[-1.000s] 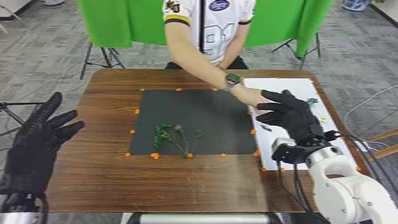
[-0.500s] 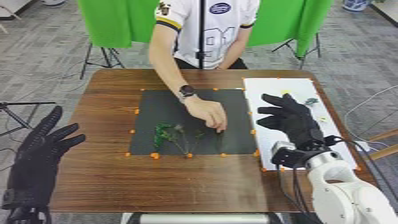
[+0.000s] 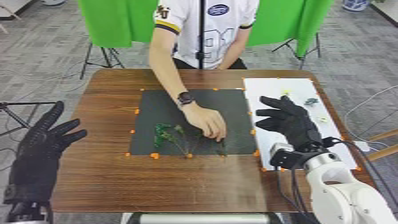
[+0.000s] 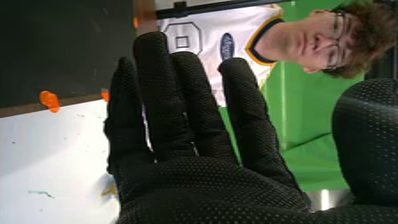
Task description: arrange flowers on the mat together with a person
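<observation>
In the head view my left hand [image 3: 37, 150] is over the table's left edge, open. My right hand [image 3: 289, 122] is over the white sheet, open and holding nothing; the right wrist view shows the same hand [image 4: 209, 175] with straight fingers. A person's hand [image 3: 205, 120] is low over the dark mat [image 3: 182, 107], its fingers at a thin stem near the mat's lower right. Green sprigs [image 3: 163, 134] and thin stems [image 3: 187, 145] lie on the mat's lower left. A yellow flower [image 3: 285, 92] and a grey-green sprig [image 3: 311, 101] lie on the white sheet.
The white sheet [image 3: 266, 87] lies right of the mat on the brown table [image 3: 107, 175]. Orange markers [image 3: 155, 156] edge the mat. The person's arm [image 3: 166, 67] crosses from the table's far side.
The person's hand has moved from beside my right hand at the white sheet to the mat's lower right. My right hand has shifted only slightly.
</observation>
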Robot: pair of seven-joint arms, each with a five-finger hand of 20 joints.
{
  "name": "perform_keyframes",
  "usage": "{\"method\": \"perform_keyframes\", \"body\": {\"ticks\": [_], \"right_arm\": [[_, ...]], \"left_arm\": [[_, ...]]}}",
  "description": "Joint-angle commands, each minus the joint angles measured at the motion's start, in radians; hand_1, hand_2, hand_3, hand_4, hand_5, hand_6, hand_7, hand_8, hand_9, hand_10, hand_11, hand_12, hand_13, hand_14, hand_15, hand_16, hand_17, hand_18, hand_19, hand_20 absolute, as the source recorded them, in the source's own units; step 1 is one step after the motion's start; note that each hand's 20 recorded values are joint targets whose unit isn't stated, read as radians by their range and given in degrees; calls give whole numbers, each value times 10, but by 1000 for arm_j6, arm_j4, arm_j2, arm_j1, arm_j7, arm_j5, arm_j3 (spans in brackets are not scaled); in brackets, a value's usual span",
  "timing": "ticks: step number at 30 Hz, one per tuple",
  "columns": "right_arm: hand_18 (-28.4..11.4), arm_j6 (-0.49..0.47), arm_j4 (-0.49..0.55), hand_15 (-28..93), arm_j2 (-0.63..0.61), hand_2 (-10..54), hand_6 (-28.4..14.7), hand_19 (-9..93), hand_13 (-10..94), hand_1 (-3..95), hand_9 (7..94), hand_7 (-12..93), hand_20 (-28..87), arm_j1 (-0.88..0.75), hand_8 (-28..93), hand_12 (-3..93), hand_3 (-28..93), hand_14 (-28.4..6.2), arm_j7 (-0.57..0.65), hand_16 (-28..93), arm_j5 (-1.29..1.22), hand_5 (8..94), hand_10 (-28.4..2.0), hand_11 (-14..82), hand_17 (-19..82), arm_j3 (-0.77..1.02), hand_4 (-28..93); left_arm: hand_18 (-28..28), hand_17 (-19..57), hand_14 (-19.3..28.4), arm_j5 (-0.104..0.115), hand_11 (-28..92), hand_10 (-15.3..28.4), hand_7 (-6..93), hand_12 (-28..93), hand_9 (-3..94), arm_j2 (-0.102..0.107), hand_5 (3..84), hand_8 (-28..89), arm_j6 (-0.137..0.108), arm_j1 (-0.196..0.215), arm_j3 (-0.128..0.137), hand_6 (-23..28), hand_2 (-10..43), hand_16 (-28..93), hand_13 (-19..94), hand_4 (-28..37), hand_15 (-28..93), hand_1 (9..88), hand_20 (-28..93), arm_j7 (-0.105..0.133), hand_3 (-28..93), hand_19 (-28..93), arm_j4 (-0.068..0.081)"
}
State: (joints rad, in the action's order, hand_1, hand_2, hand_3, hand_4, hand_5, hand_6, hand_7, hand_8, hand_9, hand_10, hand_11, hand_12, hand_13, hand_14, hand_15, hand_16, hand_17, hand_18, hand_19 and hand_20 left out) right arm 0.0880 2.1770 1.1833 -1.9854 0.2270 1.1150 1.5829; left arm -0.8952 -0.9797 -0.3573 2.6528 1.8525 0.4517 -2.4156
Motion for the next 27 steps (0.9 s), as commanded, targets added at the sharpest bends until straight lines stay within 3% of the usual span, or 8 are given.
{"method": "perform_keyframes", "body": {"ticks": [1, 8, 14, 17, 20, 25, 27], "right_arm": [[-244, 14, 0, 542, -1, 81, -41, 621, 439, 180, 515, 125, 172, 9, -105, 148, 698, -216, 4, 89, 12, 503, -204, 171, 127, -10, -259], [-244, 25, -3, 546, -16, 80, -42, 626, 444, 180, 516, 125, 173, 23, -106, 148, 700, -215, 7, 90, 36, 504, -204, 171, 132, -5, -258], [-241, 105, -4, 573, -68, 67, -42, 660, 458, 200, 511, 124, 178, 63, -105, 149, 704, -211, 58, 94, 156, 503, -203, 173, 164, -24, -251], [-240, 149, -5, 599, -103, 57, -42, 694, 470, 216, 502, 125, 180, 96, -105, 149, 708, -206, 122, 96, 267, 496, -203, 174, 193, -37, -244], [-237, 206, -24, 617, -161, 46, -43, 716, 481, 230, 494, 127, 175, 188, -105, 149, 712, -201, 262, 95, 455, 494, -203, 174, 215, -113, -239], [-233, 146, -64, 631, -226, 27, -42, 742, 500, 266, 491, 132, 157, 246, -106, 150, 714, -192, 421, 89, 743, 495, -200, 175, 242, -163, -233], [-231, 114, -95, 639, -245, 21, -41, 776, 504, 278, 490, 135, 81, 277, -110, 148, 715, -187, 467, 75, 828, 495, -197, 177, 246, -195, -227]], "left_arm": [[218, -130, 257, 5, 219, 172, 141, 138, 301, 6, 272, -105, -6, -9, -8, 13, -37, -62, 215, -283, 530, 153, 194, -1, 762, 402, 9], [217, -127, 259, 2, 222, 174, 143, 137, 304, 5, 272, -106, -11, -17, -18, 14, -30, -64, 216, -283, 533, 155, 195, -5, 762, 406, 9], [217, -125, 259, 10, 222, 176, 146, 135, 306, 6, 273, -107, -18, -16, -24, 18, -24, -66, 218, -283, 535, 155, 196, -3, 762, 411, 5], [217, -124, 260, 8, 222, 176, 146, 134, 306, 8, 275, -108, -23, -15, -26, 20, -21, -67, 218, -283, 537, 156, 197, -4, 762, 415, 2], [217, -122, 260, 4, 223, 177, 147, 134, 308, 8, 276, -108, -24, -18, -26, 20, -20, -68, 220, -283, 538, 157, 197, -11, 765, 417, 0], [220, -119, 260, -1, 224, 178, 148, 133, 312, 4, 279, -109, -19, -23, -23, 22, -20, -70, 223, -283, 537, 159, 198, -23, 765, 423, -4], [220, -118, 261, -3, 223, 178, 147, 133, 312, 1, 280, -109, -17, -29, -22, 24, -19, -70, 223, -283, 538, 162, 199, -28, 763, 425, -6]]}}
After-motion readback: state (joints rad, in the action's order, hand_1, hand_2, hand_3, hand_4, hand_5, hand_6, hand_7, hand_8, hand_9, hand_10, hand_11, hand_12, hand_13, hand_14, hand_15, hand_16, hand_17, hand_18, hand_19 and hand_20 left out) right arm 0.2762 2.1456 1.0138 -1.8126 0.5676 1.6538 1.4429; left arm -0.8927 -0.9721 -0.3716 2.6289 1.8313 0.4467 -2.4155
